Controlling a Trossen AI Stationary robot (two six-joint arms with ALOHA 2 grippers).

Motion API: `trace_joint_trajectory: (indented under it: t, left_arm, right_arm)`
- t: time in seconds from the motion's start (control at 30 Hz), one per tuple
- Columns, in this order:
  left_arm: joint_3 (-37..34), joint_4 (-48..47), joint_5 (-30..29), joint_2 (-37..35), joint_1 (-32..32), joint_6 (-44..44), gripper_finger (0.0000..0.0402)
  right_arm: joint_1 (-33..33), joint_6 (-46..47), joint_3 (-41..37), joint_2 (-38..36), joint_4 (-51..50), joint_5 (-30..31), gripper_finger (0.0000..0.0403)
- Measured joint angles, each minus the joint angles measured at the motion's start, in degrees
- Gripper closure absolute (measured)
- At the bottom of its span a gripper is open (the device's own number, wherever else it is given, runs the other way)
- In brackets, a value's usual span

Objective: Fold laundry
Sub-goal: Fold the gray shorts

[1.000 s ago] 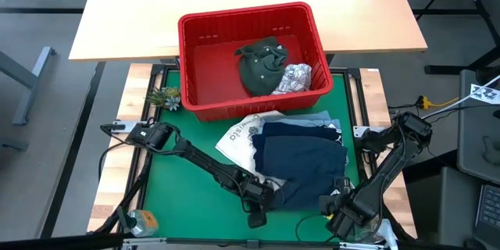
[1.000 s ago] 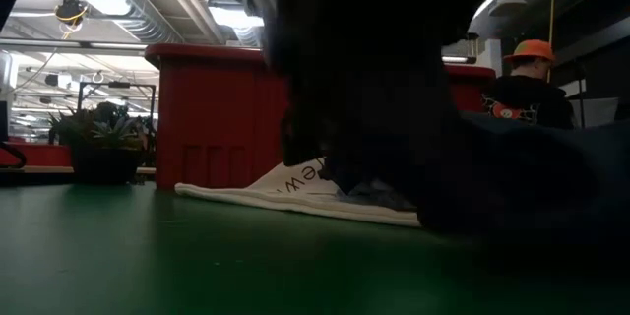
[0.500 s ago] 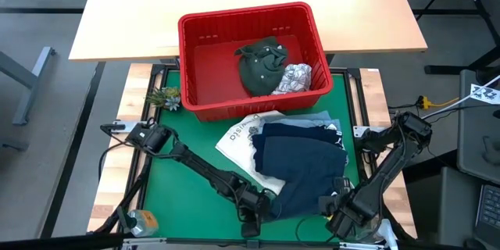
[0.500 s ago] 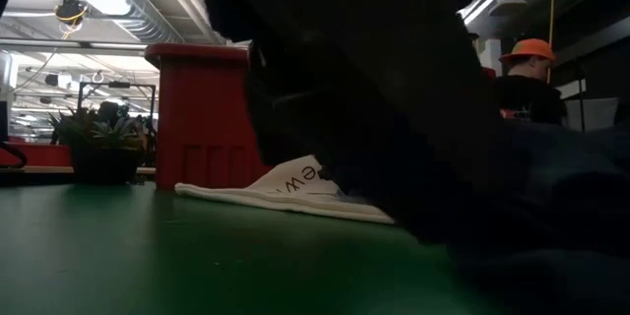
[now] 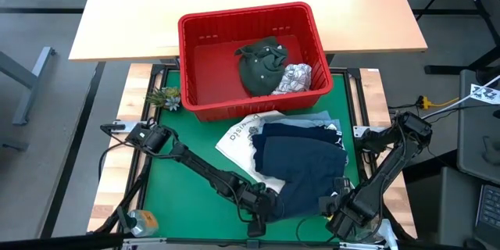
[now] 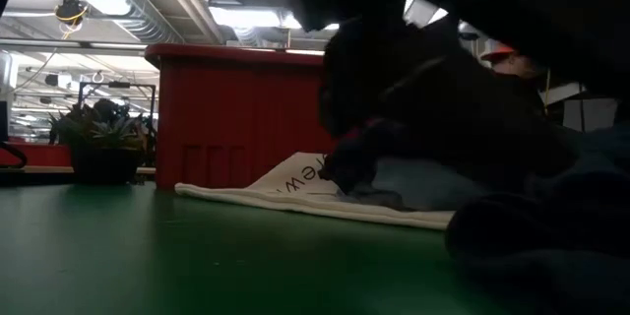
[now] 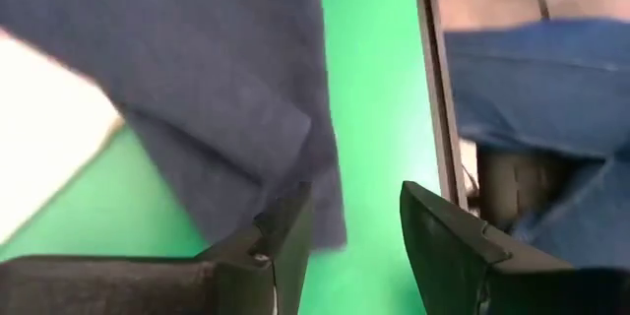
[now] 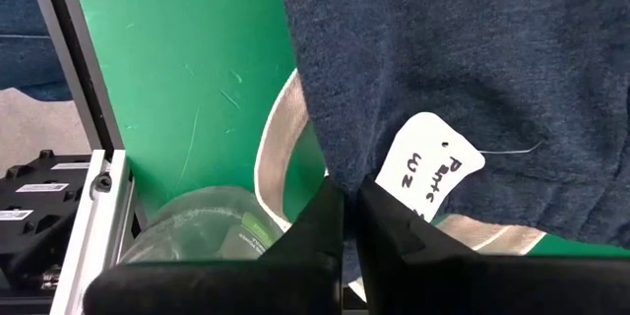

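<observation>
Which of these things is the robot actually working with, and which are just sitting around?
Part of the job:
- navy blue garment on the green mat, left hand and right hand at its near edge
- light blue denim garment beneath it

Just lying about:
- dark olive green garment
- white leaf-print cloth
- red plastic slotted basket
- white printed tote bag
- small green plant

Industrial lab or workshop, exposed ceiling ducts (image 6: 128, 5) and strip lights, green-matted robot table (image 5: 180, 195), wooden workbench (image 5: 234, 0) behind, grey floor
</observation>
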Motion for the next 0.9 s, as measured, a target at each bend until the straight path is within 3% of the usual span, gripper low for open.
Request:
trace_joint_trajectory:
  t: [0.2, 0.53, 0.73, 0.9]
  left_arm:
    - [0.0, 0.12, -8.34, 0.07, 0.02, 0.06, 0.0253]
    - [-0.02, -2.16, -10.23, 0.07, -0.47, 0.19, 0.0252]
    - [-0.1, -2.46, -15.59, 0.85, -1.35, 0.19, 0.0252]
    - [-0.11, -1.79, -16.13, 0.83, -1.31, 0.24, 0.0252]
  right_arm:
    - [0.0, 0.0, 0.0, 0.0, 0.01, 0.0, 0.0391]
    - [0.0, 0.0, 0.0, 0.0, 0.03, 0.0, 0.0391]
    - [0.01, 0.0, 0.0, 0.0, 0.05, 0.13, 0.0389]
    - [0.02, -0.02, 0.0, 0.0, 0.03, 0.45, 0.0391]
